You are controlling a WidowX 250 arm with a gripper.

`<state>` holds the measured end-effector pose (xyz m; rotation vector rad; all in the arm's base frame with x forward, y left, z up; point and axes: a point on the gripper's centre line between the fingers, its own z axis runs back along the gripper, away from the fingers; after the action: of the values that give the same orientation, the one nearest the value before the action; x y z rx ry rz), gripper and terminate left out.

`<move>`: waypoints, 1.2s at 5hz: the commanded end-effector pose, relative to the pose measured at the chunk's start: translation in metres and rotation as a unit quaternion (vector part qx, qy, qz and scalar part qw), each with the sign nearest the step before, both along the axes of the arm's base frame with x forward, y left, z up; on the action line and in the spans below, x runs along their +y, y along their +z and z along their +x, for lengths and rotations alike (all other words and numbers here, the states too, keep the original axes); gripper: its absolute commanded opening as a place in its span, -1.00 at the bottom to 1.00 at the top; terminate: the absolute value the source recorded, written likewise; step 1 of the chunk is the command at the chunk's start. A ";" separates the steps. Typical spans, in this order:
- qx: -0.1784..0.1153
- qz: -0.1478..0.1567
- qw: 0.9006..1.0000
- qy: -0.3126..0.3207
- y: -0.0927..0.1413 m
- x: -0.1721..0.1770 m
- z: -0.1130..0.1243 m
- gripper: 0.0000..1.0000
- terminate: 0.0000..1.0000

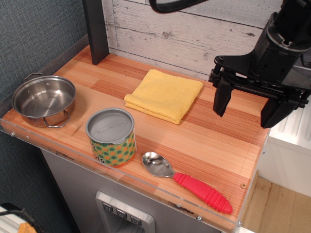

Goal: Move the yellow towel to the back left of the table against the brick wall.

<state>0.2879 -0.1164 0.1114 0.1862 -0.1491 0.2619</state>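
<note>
One yellow towel (164, 94) folded mid-worktop (218, 145) near back edge | hand (248, 107) spread, above right edge | tin (111, 137) front edge, label letters unreadable

yellow towel (164, 94) (folded) on table (214, 145)

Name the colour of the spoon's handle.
Red, a ribbed handle on the spoon, with a silver bowl; seen clearly in the observation.image view.
</note>
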 end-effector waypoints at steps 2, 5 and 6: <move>-0.012 -0.026 0.998 0.062 0.001 0.019 0.008 1.00 -1.00; -0.046 -0.077 0.936 0.341 -0.017 0.119 0.031 1.00 -1.00; -0.037 -0.119 0.895 0.428 -0.032 0.147 0.038 1.00 -1.00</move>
<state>0.3305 0.0292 0.0677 0.0099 -0.0621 1.1689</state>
